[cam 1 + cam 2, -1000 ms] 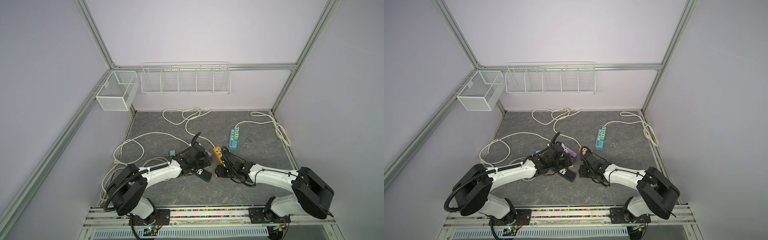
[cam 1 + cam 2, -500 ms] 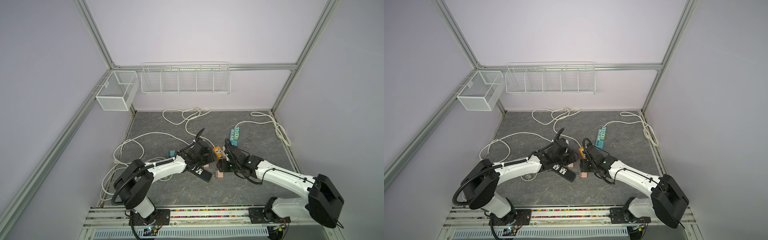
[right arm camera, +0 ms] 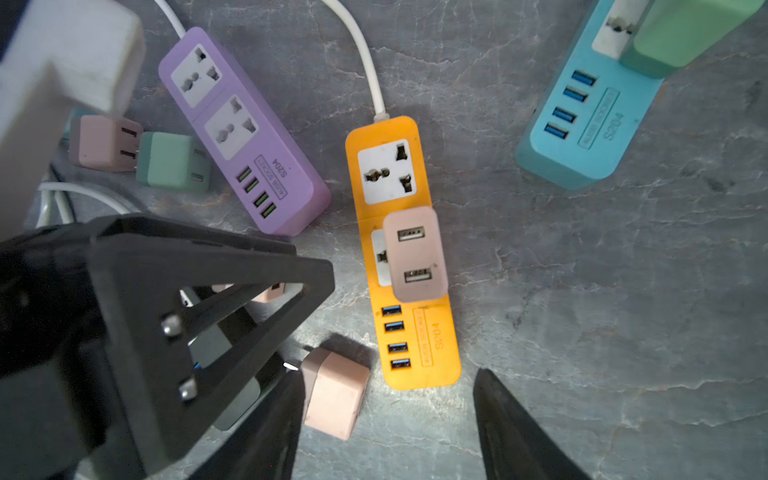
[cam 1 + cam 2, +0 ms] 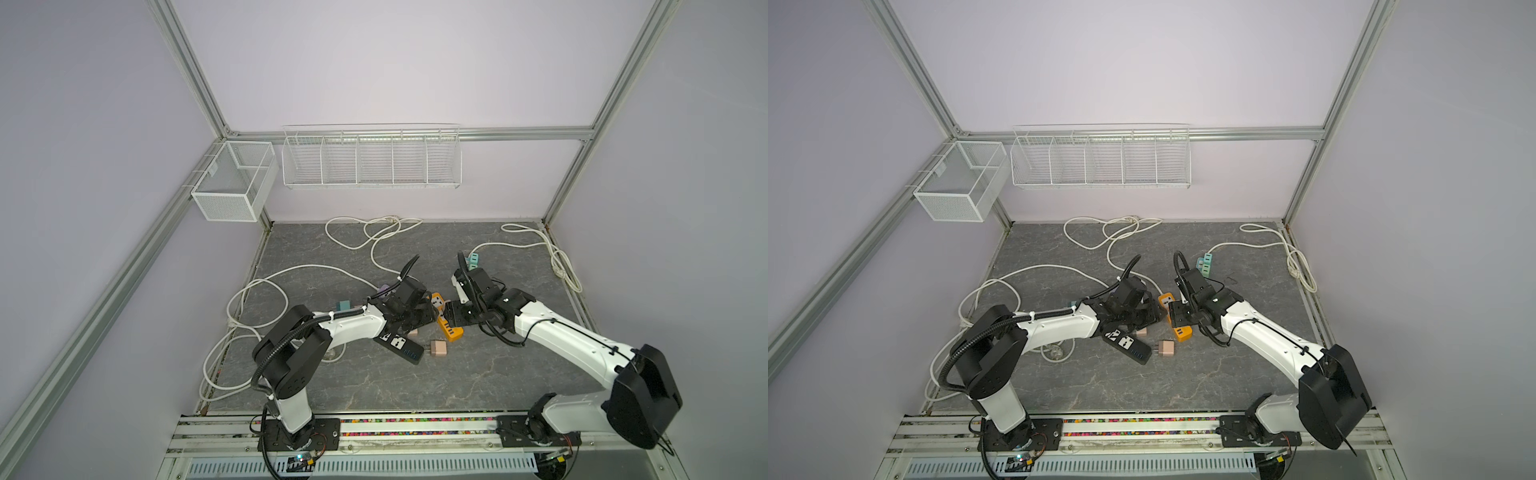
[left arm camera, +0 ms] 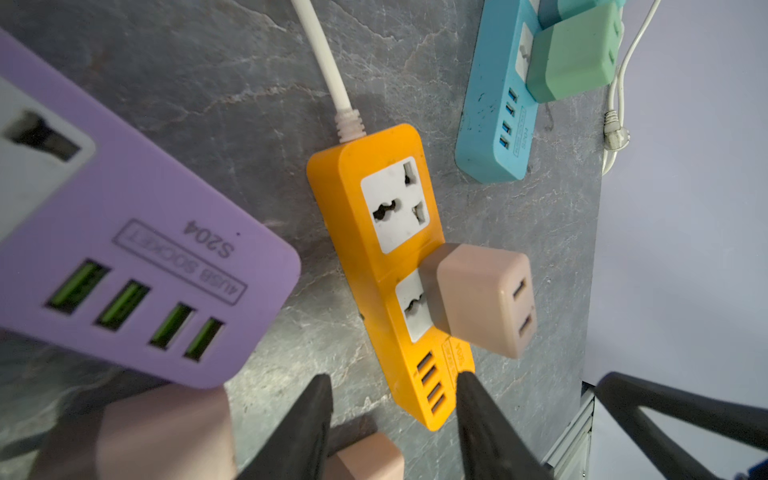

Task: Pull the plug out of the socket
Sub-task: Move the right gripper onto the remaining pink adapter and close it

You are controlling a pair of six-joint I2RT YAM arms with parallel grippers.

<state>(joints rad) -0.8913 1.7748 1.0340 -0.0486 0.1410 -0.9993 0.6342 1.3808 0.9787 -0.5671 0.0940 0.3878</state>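
Clutter lies nearest on the desk point(image 4: 457, 386). In a top view a loose plug point(image 4: 438, 348) sits at six o'clock from the orange strip point(image 4: 451, 330), and a black strip point(image 4: 399, 345) at eight o'clock. The loose plug rests clear of any socket, so it needs no work.

Next come the two hands, both over the orange strip. The left hand point(image 5: 392, 376) is spread, with its fingers on either side of the strip's USB end. One finger touches the strip's edge and the other stands just apart. I judge it is there to pin the strip down, so the strip does not lift with the plug. The right hand point(image 3: 389, 372) is spread wide and empty above the same end, wide enough to take the plug.

The plug point(image 3: 415, 253), pink, is seated in the socket beside the USB ports, and the other socket is bare. The pull is not yet done.

Farther off in the top views, the purple strip point(image 3: 282, 183) lies at ten o'clock. The blue strip point(image 3: 582, 137) lies at one o'clock, with a green plug point(image 3: 681, 33) in it. White cords point(image 4: 374, 237) loop toward twelve.
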